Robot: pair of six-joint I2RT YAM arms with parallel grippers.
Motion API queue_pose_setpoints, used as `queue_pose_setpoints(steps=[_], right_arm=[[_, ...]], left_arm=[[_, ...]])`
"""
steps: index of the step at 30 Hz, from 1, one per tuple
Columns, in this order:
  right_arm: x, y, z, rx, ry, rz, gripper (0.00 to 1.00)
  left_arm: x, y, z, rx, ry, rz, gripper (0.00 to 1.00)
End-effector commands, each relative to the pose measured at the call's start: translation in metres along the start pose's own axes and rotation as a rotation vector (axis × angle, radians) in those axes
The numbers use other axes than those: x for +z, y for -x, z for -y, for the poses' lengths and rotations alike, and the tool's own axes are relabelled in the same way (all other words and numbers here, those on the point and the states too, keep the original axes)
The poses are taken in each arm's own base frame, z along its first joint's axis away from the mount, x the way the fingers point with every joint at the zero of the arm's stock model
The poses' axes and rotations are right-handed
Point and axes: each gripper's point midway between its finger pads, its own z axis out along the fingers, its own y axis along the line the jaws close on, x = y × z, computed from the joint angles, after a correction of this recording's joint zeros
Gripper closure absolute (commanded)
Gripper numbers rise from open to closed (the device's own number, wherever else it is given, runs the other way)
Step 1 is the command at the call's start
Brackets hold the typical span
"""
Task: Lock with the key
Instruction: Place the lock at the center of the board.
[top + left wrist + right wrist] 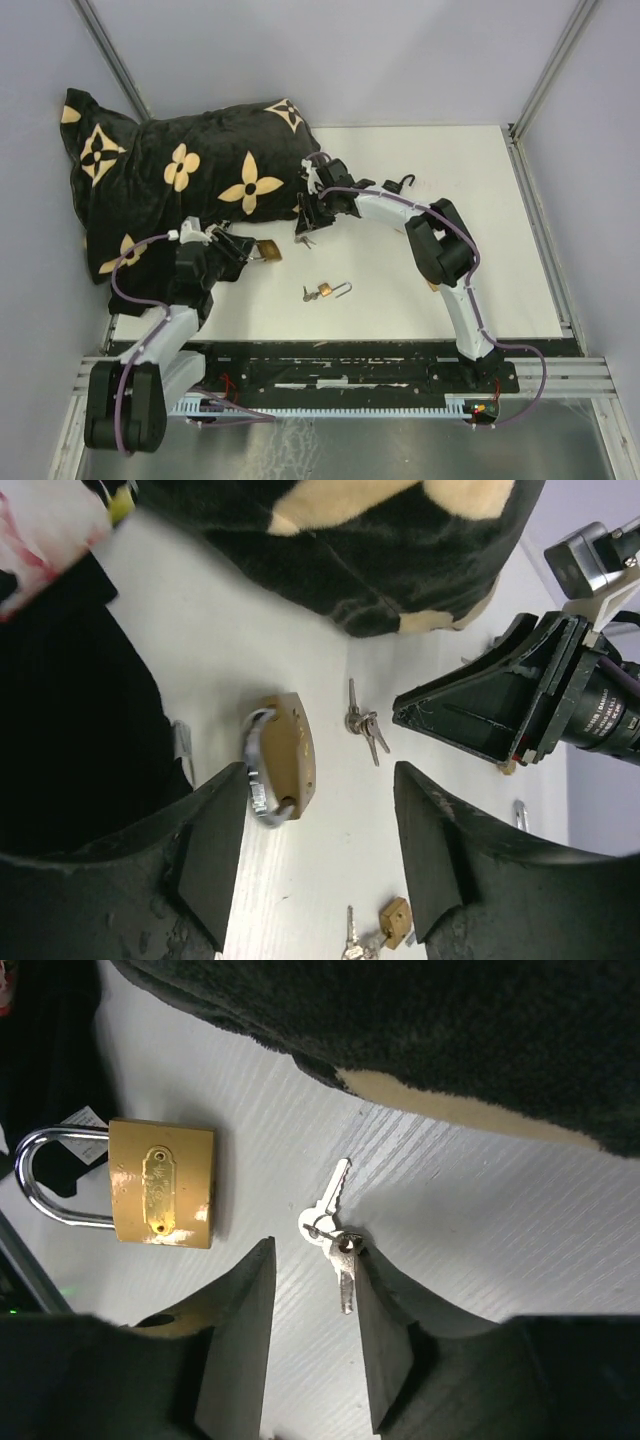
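A large brass padlock point(267, 250) lies on the white table, its shackle towards my left gripper point(243, 251). The left wrist view shows it point(283, 755) just off the left fingertip, with my left gripper point(318, 780) open and empty. A bunch of silver keys point(304, 240) lies right of the padlock. My right gripper point(306, 222) hangs over them. In the right wrist view the keys point(333, 1230) lie between the open fingers of my right gripper point(315, 1250), against the right one, with the padlock point(160, 1197) to the left.
A black pillow with cream flowers point(180, 170) fills the back left, close behind both grippers. A small brass padlock with keys point(325, 291) lies nearer the front. A small black hooked object point(400, 183) sits behind the right arm.
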Motion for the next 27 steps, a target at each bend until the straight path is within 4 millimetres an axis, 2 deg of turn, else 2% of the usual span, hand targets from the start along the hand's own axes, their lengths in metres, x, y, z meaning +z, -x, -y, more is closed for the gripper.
queue_pose_setpoints(steps=[1, 6, 8, 9, 10, 13, 16, 19, 21, 24, 27], right_arm=[[-0.025, 0.041, -0.016, -0.122, -0.018, 0.105, 0.5], [-0.074, 0.05, -0.035, -0.291, 0.007, 0.135, 0.41], [-0.106, 0.044, -0.051, -0.365, 0.067, 0.14, 0.4], [-0.131, 0.038, -0.064, -0.43, 0.133, 0.144, 0.4], [-0.139, 0.03, -0.065, -0.443, 0.15, 0.131, 0.4], [-0.182, 0.006, -0.075, -0.516, 0.237, 0.115, 0.39], [-0.22, -0.025, -0.079, -0.572, 0.296, 0.078, 0.39], [-0.249, -0.055, -0.076, -0.625, 0.317, 0.046, 0.39], [-0.262, -0.071, -0.073, -0.625, 0.327, 0.046, 0.38], [-0.277, -0.084, -0.067, -0.62, 0.348, 0.106, 0.38], [-0.293, -0.077, -0.054, -0.62, 0.293, 0.215, 0.38]], left_arm=[[-0.022, 0.036, -0.004, 0.17, 0.107, 0.117, 0.3], [-0.046, 0.046, 0.018, 0.209, 0.046, 0.16, 0.16], [-0.053, 0.045, 0.035, 0.219, -0.044, 0.162, 0.11], [-0.057, 0.038, 0.054, 0.219, -0.159, 0.149, 0.08], [-0.059, 0.035, 0.063, 0.219, -0.212, 0.137, 0.08], [-0.068, 0.016, 0.093, 0.184, -0.411, 0.055, 0.08], [-0.076, 0.002, 0.113, 0.176, -0.521, -0.035, 0.11], [-0.081, -0.008, 0.131, 0.231, -0.573, -0.067, 0.13], [-0.082, -0.03, 0.143, 0.306, -0.577, -0.106, 0.13], [-0.078, -0.069, 0.148, 0.486, -0.477, -0.187, 0.13], [-0.074, -0.096, 0.149, 0.66, -0.371, -0.274, 0.15]])
